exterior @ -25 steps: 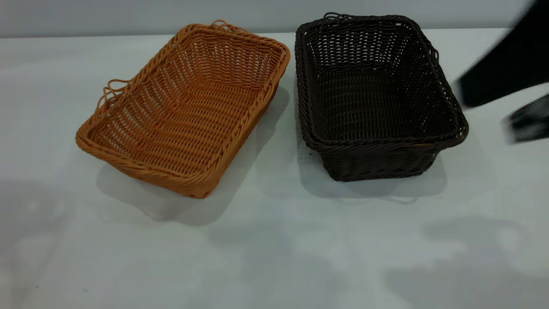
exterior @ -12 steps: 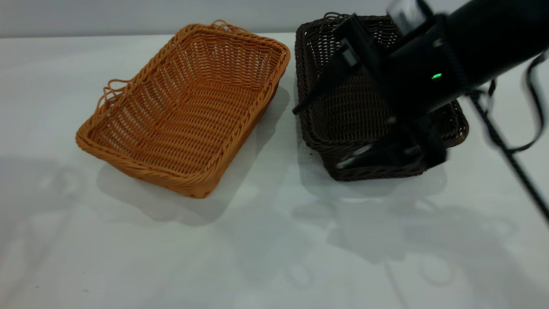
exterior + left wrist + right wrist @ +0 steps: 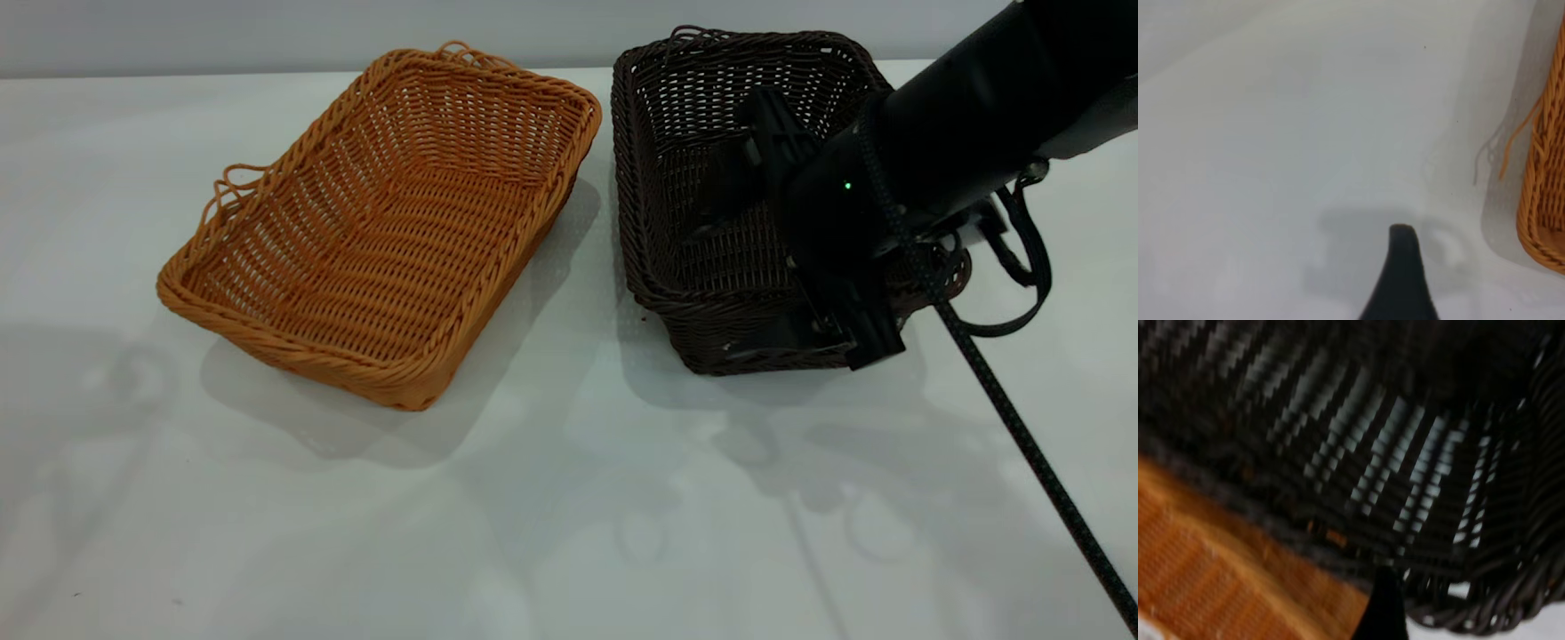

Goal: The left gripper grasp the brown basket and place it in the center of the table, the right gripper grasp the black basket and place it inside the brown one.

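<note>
The table (image 3: 551, 516) was plain white and smooth. At about nine o'clock on it sat the brown basket (image 3: 391, 222), an orange-tan wicker rectangle with a braided rim, sloping sides and small looped handles, turned askew so one corner pointed toward seven o'clock. The left gripper was out of the exterior view; the left wrist view showed one black finger (image 3: 1401, 280) above bare table, with a corner of the brown basket (image 3: 1545, 200) nearby and apart from it. Whether that gripper was open or closed I could not tell.

Just beside the brown basket, toward three o'clock and not touching it, stood the black basket (image 3: 711, 151), very dark woven wicker with the same braided rim and loop handles. The right gripper (image 3: 773, 258) hung over its near end at about four o'clock, one finger inside the basket and one outside its near wall, spread apart across the rim, not closed on it. A black cable (image 3: 1013, 418) trailed from the arm toward five o'clock.
</note>
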Robot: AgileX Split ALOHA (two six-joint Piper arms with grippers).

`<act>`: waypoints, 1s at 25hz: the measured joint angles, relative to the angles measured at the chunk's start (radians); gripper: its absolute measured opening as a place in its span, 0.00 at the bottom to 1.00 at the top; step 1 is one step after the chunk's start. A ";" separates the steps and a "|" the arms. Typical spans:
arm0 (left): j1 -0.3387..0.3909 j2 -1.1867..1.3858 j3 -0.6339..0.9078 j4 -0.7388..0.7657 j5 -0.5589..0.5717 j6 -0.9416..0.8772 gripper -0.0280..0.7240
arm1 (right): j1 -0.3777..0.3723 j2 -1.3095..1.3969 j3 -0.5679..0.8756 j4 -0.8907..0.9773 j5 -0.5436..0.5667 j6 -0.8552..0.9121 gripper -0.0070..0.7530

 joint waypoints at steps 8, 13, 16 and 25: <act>0.000 0.045 -0.001 -0.008 -0.022 0.000 0.77 | 0.048 0.024 -0.019 0.011 -0.239 0.164 0.79; 0.000 0.111 -0.004 -0.042 -0.030 0.010 0.77 | 0.048 0.096 -0.077 0.015 -0.260 0.179 0.79; 0.000 0.163 -0.028 -0.046 -0.029 0.020 0.77 | 0.048 0.123 -0.100 0.015 -0.245 0.181 0.79; -0.016 0.324 -0.164 -0.046 -0.014 0.025 0.77 | 0.048 0.128 -0.106 0.015 -0.238 0.181 0.79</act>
